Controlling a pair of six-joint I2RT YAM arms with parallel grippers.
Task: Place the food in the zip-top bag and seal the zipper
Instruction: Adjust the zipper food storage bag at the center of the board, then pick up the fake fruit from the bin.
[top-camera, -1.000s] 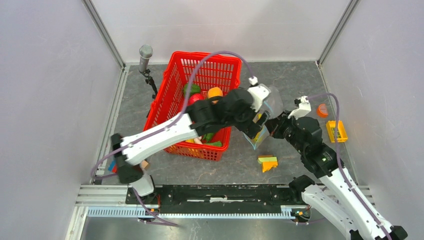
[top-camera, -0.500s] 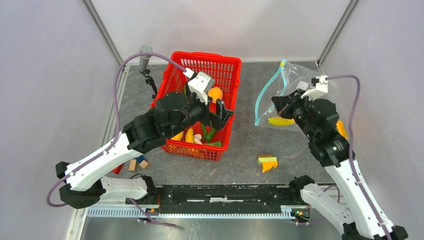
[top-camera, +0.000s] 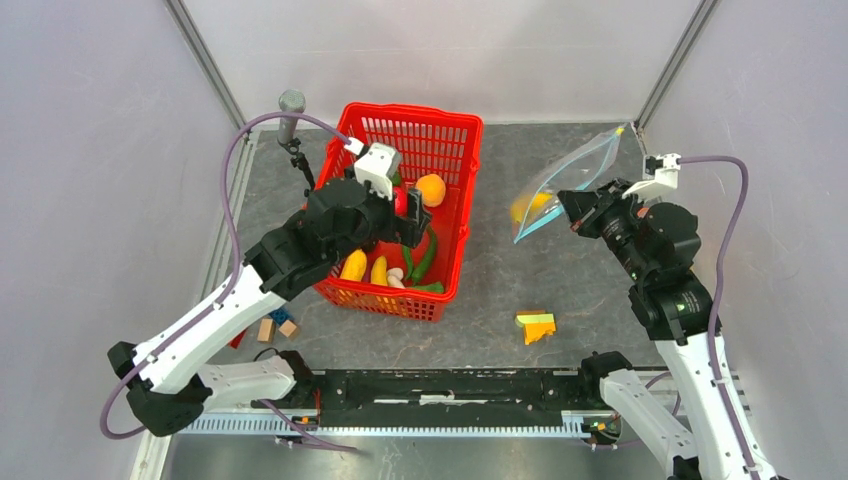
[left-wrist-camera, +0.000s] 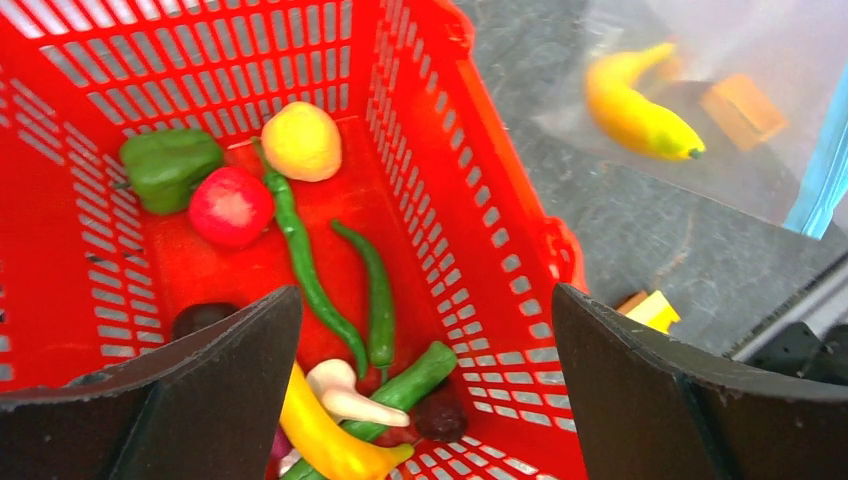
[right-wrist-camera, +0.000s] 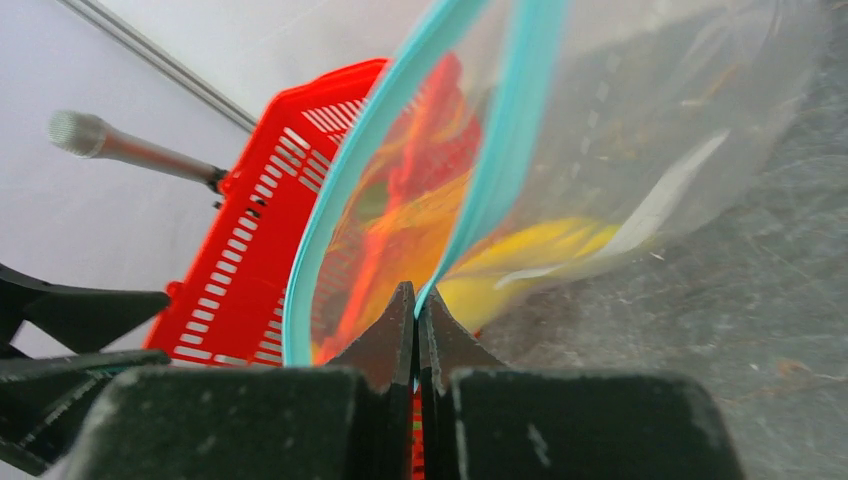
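The clear zip-top bag (top-camera: 580, 170) hangs raised over the right of the table with its mouth open. A yellow banana (top-camera: 527, 206) lies inside. My right gripper (top-camera: 568, 204) is shut on one lip of the light blue zipper (right-wrist-camera: 510, 130); the other lip (right-wrist-camera: 345, 180) bows away. My left gripper (top-camera: 413, 218) is open and empty above the red basket (top-camera: 440, 125). In the left wrist view, between my fingers (left-wrist-camera: 150, 400), lie a banana (left-wrist-camera: 320, 435), mushroom (left-wrist-camera: 345, 395), green peppers (left-wrist-camera: 305, 260), red apple (left-wrist-camera: 230, 205), orange (left-wrist-camera: 300, 140) and dark eggplant (left-wrist-camera: 200, 318).
A yellow-green-orange block stack (top-camera: 536, 325) sits on the table in front of the bag. A microphone on a stand (top-camera: 291, 105) is left of the basket. Small blocks (top-camera: 275, 325) lie near the left arm's base. Walls close in the table on three sides.
My left gripper has left the bag and swung left over the basket, open. My right gripper has carried the bag up and to the right with a banana inside.
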